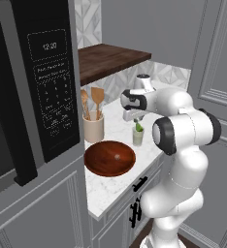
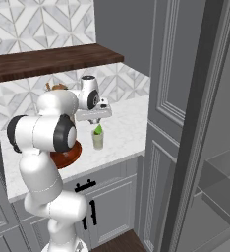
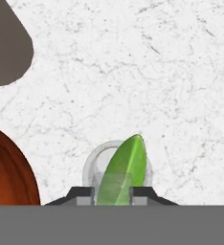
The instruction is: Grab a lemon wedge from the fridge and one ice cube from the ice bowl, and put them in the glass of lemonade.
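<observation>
While the arm reaches forward, gripper (image 3: 113, 197) hovers above the lemon wedge (image 3: 122, 170) in the glass of lemonade (image 1: 137, 137).

White marble countertop (image 1: 110, 181) over grey panelled base cabinets (image 2: 114, 204) with black handles (image 1: 139, 184). Grey-and-white geometric tile backsplash (image 2: 33, 24) behind a dark wooden shelf (image 1: 108, 58). Black microwave (image 1: 35, 82) with keypad at left; tall grey panelled cabinetry (image 2: 173, 98) at right. Dark wood floor (image 2: 122, 243) below.

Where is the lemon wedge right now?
The lemon wedge is in the glass of lemonade, right of the ice bowl.
</observation>
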